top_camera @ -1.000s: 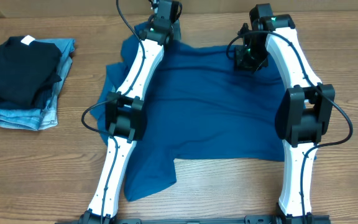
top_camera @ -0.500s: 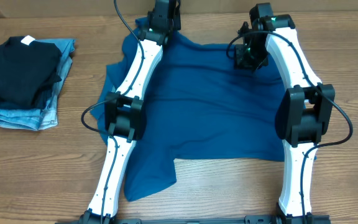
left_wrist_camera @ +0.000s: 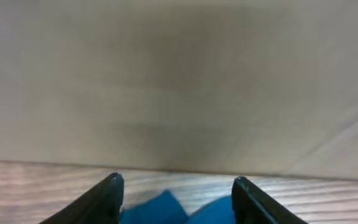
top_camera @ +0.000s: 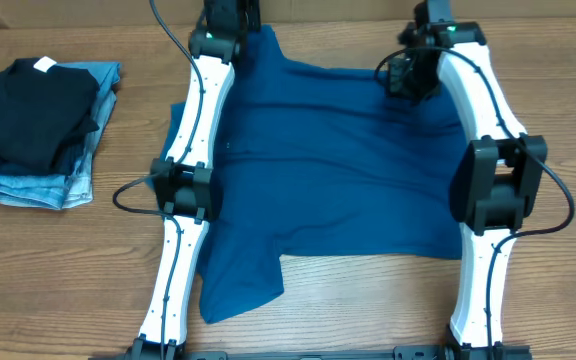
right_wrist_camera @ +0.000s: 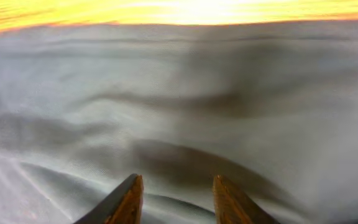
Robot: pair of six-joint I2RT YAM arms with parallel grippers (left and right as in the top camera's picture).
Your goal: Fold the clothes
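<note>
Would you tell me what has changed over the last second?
The left pincer moved to the table's far edge and leftward, dragging a corner of the shirt along; its fingers now stand apart. The right pincer edged farther away, also open. The folded pile stayed put.

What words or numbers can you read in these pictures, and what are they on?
No words or numbers can be read anywhere.
White tag on the black folded garment: too small to tell whether anything is printed on it.
Teal shirt: plain, no text.
Jeans: no label shows.
</note>
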